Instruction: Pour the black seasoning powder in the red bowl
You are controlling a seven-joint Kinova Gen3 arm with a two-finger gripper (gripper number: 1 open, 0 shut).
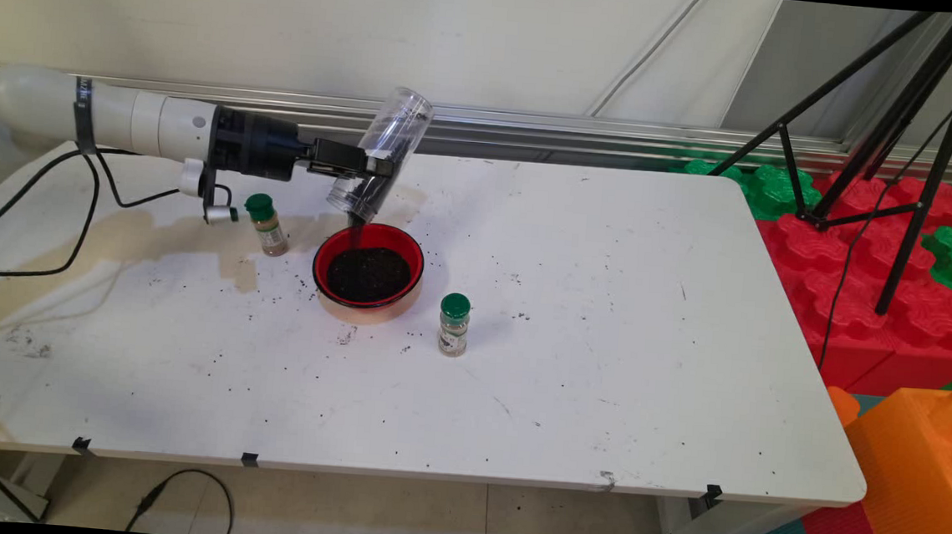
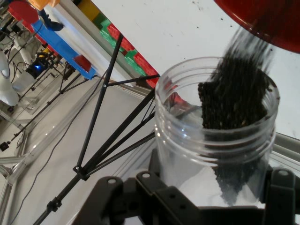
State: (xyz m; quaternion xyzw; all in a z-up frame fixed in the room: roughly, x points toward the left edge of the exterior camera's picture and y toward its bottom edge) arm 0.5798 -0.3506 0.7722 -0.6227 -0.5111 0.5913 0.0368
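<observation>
My gripper point(image 1: 370, 165) is shut on a clear plastic jar point(image 1: 381, 150), tipped mouth-down over a red bowl point(image 1: 330, 250). Dark grains point(image 1: 355, 221) stream from the jar's mouth into the bowl, which holds a dark heap point(image 1: 368, 274). In the hand view the jar point(image 2: 187, 140) fills the middle, black grains point(image 2: 232, 105) slide out of its mouth toward the red bowl point(image 2: 267, 18) at the top right. A green-capped spice bottle point(image 1: 267, 224) stands just left of the bowl and another point(image 1: 453, 324) to its right front.
Loose dark grains are scattered on the white table point(image 1: 604, 351) around the bowl. A black tripod point(image 1: 888, 128) stands off the table's right end over red, green and orange foam blocks point(image 1: 869, 278). Black cables point(image 1: 69, 213) hang from the arm at left.
</observation>
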